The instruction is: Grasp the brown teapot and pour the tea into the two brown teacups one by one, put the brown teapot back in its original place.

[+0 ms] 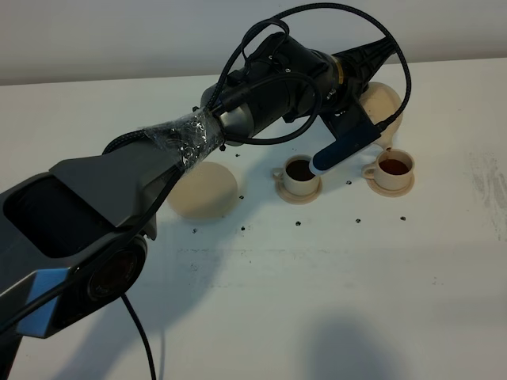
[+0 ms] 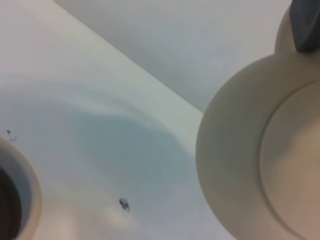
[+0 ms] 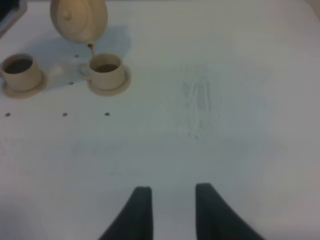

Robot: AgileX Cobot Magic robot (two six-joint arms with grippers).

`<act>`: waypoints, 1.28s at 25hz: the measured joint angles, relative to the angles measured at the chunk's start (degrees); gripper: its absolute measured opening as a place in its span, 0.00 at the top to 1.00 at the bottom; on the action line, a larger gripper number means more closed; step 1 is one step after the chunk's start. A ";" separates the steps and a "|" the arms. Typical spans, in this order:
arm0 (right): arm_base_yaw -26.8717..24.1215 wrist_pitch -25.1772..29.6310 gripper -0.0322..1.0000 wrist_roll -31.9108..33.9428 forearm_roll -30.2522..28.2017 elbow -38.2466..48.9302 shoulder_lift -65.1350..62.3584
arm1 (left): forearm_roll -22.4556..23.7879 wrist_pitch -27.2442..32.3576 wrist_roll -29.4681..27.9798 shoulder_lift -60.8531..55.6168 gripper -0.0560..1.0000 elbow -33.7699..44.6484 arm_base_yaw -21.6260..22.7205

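Note:
My left gripper (image 1: 354,131) reaches across to the right and is shut on the brown teapot (image 1: 383,103), which hangs tilted with its spout over the right teacup (image 1: 394,168). A thin dark stream drops from the spout. That cup holds reddish tea; the left teacup (image 1: 299,176) holds dark tea. Each cup stands on a small saucer. The large round saucer (image 1: 203,190) lies bare to the left. In the left wrist view the teapot (image 2: 260,165) fills the right side under a dark finger (image 2: 305,25). My right gripper (image 3: 172,210) is open and empty, well back from the teapot (image 3: 80,20) and cups (image 3: 106,70).
Small dark specks (image 1: 298,223) dot the white table (image 1: 317,301) around the cups and the saucer. The left arm's body and cable (image 1: 261,87) hang over the table's middle. A scuffed patch (image 1: 485,178) marks the table at the right.

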 joint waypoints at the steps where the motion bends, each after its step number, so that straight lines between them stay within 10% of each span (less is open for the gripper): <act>1: 0.00 0.00 0.75 0.00 0.00 0.00 0.00 | 0.34 -0.06 0.02 0.00 0.84 0.00 0.00; 32: 0.00 0.00 0.75 -0.02 -0.06 0.00 0.00 | 2.04 -0.76 3.56 0.00 0.84 0.00 -0.58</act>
